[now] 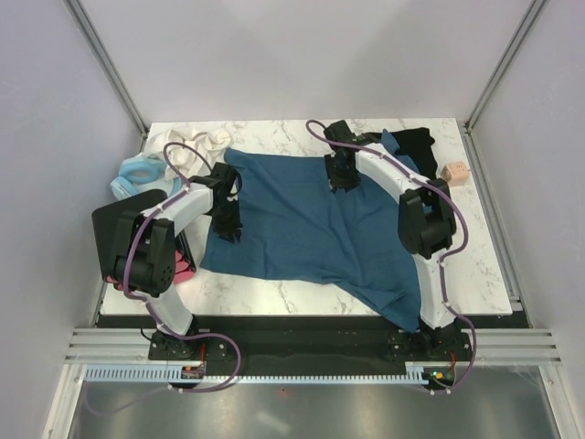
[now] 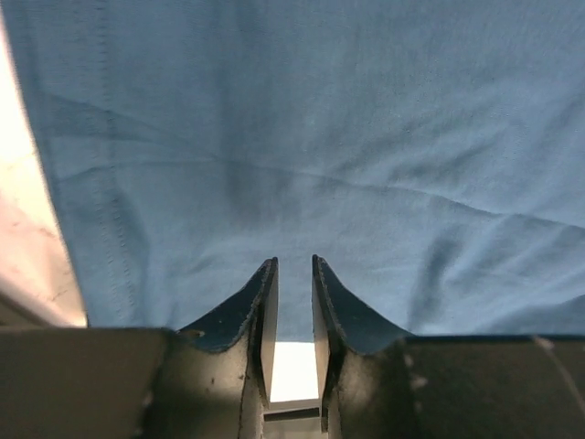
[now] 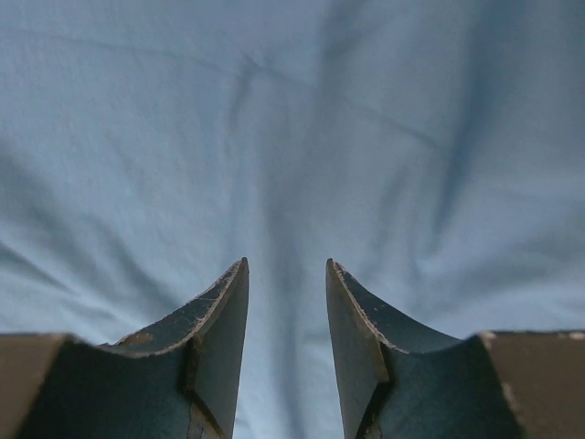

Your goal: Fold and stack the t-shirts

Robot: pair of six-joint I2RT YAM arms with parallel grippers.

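Note:
The dark teal-blue t-shirt lies spread over the middle of the marble table, with some wrinkles. The black t-shirt lies bunched at the back right, partly behind my right arm. My left gripper hangs over the blue shirt's left edge. In the left wrist view the left gripper has a narrow gap between its jaws, with flat blue cloth and a strip of bare table showing in it. My right gripper is over the shirt's far part. In the right wrist view the right gripper is open and empty just above the cloth.
A pale blue ring-shaped item and a white cloth item lie at the back left. A small peach cube sits at the right. A black box with something pink beside it stands at the left edge.

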